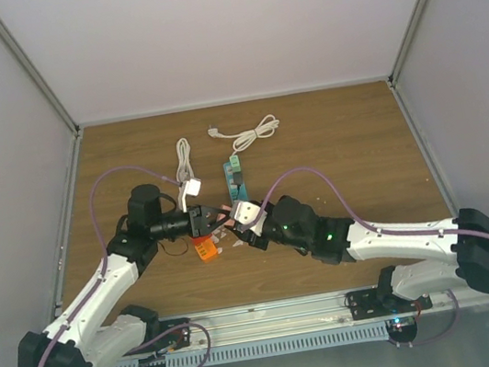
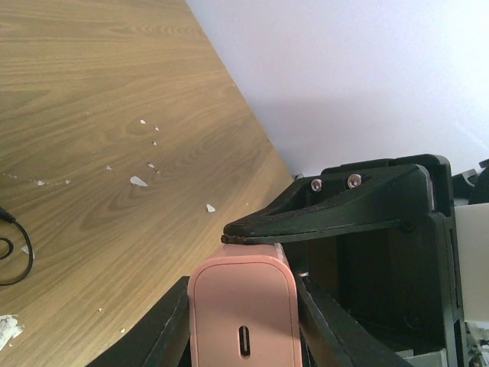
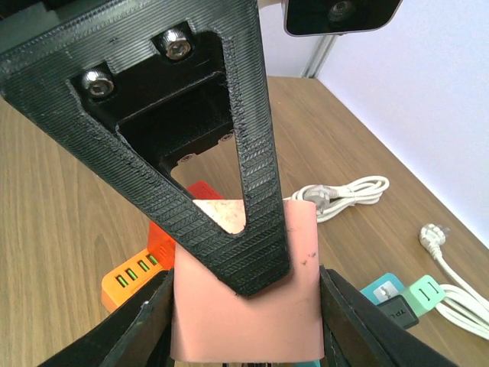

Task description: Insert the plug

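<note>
A pink boxy charger adapter [image 2: 241, 298] with a slot in its end face is held off the table between both grippers. A black adapter sits on the teal-green power strip; a thin black wire [image 2: 15, 256] lies on the wood. My left gripper [image 2: 243, 310] is shut on the pink adapter's sides, with a finger of the right gripper pressing on top. In the right wrist view my right gripper [image 3: 246, 310] is shut on the same adapter [image 3: 302, 298], with the left gripper's ribbed finger [image 3: 229, 191] across it. From above, both grippers [image 1: 213, 218] [image 1: 232, 222] meet at table centre.
An orange power strip [image 3: 131, 274] [image 1: 204, 250] lies right below the grippers. A teal-green power strip [image 1: 237, 177] [image 3: 405, 294] lies behind them. A white plug [image 1: 191, 189] with its coiled cord lies at left, and another white cord [image 1: 248, 134] [image 3: 348, 191] lies farther back. Side walls enclose the table.
</note>
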Robot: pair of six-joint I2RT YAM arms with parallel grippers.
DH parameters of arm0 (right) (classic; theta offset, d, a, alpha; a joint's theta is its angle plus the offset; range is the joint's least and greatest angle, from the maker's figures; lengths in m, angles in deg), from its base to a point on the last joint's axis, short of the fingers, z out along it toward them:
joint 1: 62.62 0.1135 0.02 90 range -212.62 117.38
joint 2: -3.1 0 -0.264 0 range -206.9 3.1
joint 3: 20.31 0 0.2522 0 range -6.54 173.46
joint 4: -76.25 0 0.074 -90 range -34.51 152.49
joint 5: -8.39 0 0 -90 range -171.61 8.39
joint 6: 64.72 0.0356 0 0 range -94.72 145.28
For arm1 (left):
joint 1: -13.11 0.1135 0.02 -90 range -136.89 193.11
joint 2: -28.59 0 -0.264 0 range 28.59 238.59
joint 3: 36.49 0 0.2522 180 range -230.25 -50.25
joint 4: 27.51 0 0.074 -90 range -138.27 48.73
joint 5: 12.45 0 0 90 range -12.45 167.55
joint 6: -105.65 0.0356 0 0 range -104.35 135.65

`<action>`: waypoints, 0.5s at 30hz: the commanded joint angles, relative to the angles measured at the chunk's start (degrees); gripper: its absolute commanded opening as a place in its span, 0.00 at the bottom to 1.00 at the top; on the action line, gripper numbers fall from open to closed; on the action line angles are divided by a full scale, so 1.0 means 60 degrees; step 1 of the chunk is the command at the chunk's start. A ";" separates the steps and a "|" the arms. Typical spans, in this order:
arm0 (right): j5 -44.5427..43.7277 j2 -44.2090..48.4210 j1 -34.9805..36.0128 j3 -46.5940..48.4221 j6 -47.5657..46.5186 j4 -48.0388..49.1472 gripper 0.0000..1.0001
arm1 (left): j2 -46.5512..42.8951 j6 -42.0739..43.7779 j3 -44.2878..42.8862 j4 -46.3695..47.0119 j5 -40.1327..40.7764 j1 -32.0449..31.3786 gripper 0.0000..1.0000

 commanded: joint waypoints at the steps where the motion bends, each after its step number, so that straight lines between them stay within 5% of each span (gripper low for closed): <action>1: -0.0349 0.0146 -0.0118 -0.0045 0.0160 0.0546 0.21 | 0.0103 0.0303 -0.0078 0.0226 -0.0183 -0.0100 0.00; 3: -0.0501 0.0127 -0.0136 -0.0044 0.0208 0.0553 0.25 | 0.0074 0.0362 -0.0155 0.0039 -0.0029 -0.0109 0.00; 4: -0.0701 0.0102 -0.0136 -0.0039 0.0304 0.0553 0.35 | 0.0041 0.0405 -0.0222 -0.0140 0.0193 -0.0111 0.00; 7: -0.1286 0.0039 -0.0140 -0.0046 0.0675 0.0634 0.96 | -0.0228 0.0610 -0.0615 -0.1322 0.1821 -0.0102 0.00; 12: -0.2438 0.0423 -0.0140 -0.0196 0.1253 0.0943 1.00 | -0.0933 0.0141 -0.1544 -0.3554 0.6513 -0.0111 0.00; 15: -0.3524 0.1098 -0.0145 -0.0791 0.1849 0.1724 1.00 | -0.1223 -0.0295 -0.2050 -0.4518 0.8052 -0.0101 0.00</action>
